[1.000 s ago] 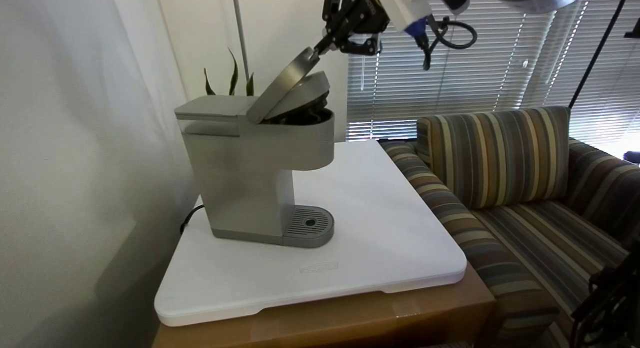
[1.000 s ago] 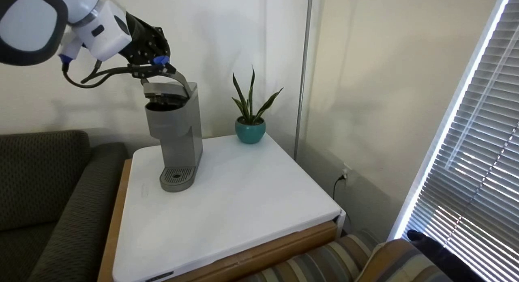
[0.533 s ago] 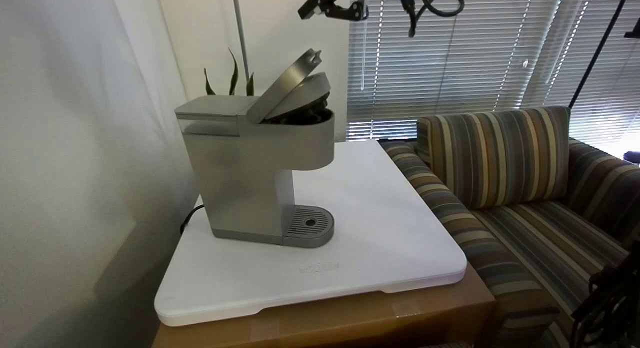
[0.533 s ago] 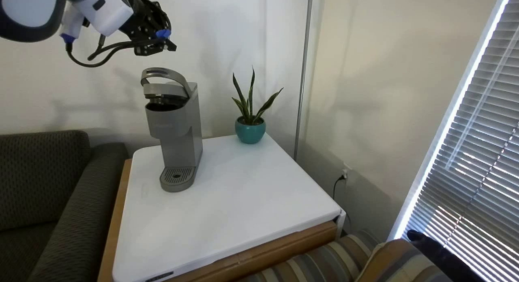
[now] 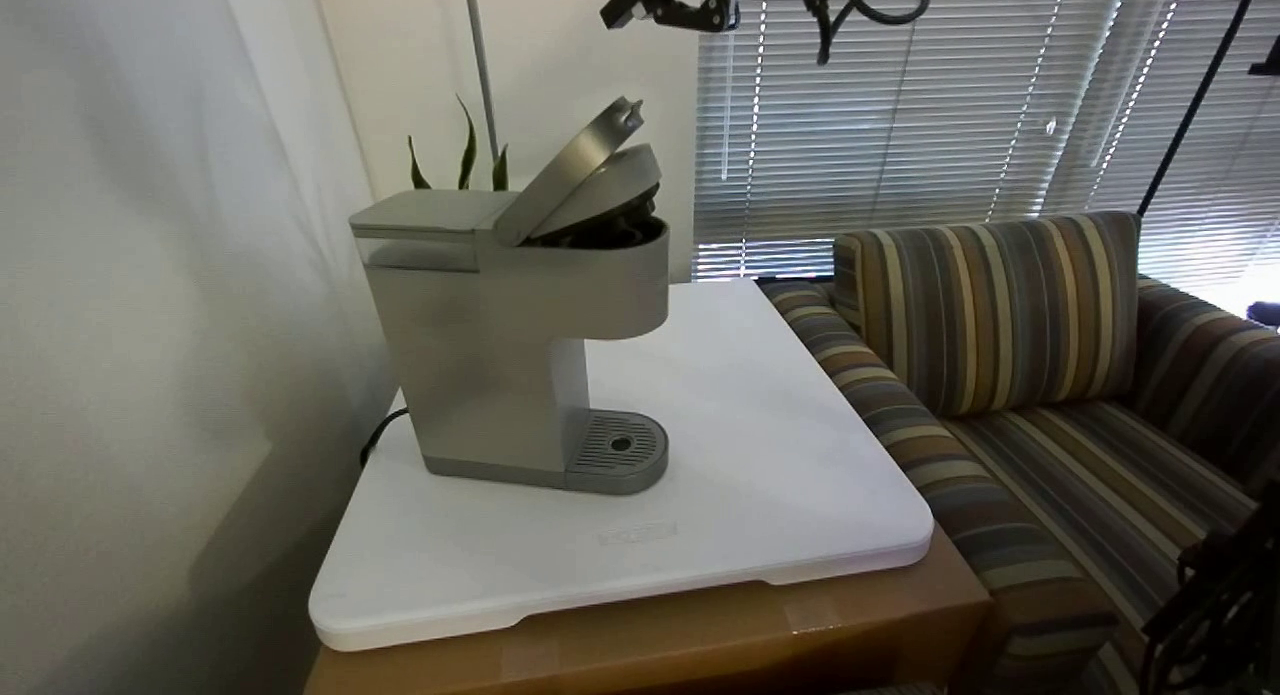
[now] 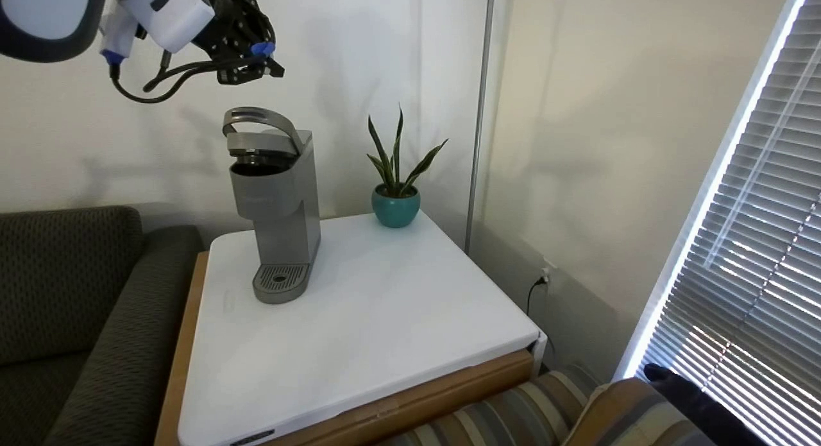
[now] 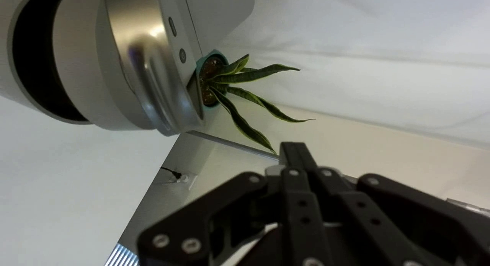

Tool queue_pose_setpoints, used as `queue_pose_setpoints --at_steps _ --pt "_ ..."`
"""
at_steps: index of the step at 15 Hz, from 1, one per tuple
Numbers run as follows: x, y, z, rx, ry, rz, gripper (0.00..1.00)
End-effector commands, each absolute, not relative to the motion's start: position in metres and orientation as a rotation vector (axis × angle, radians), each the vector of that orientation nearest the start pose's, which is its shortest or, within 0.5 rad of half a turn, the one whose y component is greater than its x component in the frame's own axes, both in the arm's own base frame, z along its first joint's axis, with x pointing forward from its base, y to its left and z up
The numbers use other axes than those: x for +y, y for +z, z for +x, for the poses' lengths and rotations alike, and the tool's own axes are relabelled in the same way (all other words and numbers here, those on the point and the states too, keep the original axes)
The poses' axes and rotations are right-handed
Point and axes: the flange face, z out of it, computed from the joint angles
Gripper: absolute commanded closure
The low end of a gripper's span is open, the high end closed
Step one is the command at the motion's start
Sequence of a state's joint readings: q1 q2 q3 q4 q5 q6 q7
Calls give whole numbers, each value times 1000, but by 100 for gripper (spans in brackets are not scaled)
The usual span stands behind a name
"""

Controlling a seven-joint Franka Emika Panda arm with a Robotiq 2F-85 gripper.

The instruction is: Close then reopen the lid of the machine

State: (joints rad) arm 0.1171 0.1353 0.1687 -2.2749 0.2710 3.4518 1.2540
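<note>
The grey machine [image 5: 490, 365] stands upright on a white table; it shows in both exterior views [image 6: 285, 240] and at the left of the wrist view [image 7: 5, 63]. Its grey lid [image 5: 572, 170] is raised and tilted back, with the dark brew chamber open beneath. In an exterior view the lid [image 6: 266, 115] shows as an arched front edge above a thick lower part. It also shows in the wrist view [image 7: 139, 32]. My black gripper [image 7: 294, 146] is shut with nothing between its fingertips. The gripper [image 5: 618, 15] hovers above the lid, apart from it [image 6: 277, 68].
A plant in a teal pot [image 6: 396, 208] stands on the white table [image 6: 372, 292] behind the machine. A metal pole [image 6: 481, 119] rises near the wall. A striped armchair [image 5: 1000, 315] adjoins the table, and a dark sofa [image 6: 70, 292] stands beside it.
A second ago the gripper touched the lid's raised front edge. It then rose away from it, and has since shifted only slightly. The lid stays raised at the same angle.
</note>
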Motion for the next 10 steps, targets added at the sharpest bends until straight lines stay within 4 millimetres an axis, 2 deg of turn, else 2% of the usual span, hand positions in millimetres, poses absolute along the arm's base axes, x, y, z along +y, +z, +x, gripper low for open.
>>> queue_pose_setpoints --at_steps 1,3,6,8,10 --pt "116 424 558 1361 -876 -1783 74" --pt "113 423 557 1373 -877 -1782 67" --pt "111 432 551 1366 -881 -1803 44" --pt "100 438 545 1368 -892 -1831 30" --pt "78 438 540 1390 -895 -1871 16"
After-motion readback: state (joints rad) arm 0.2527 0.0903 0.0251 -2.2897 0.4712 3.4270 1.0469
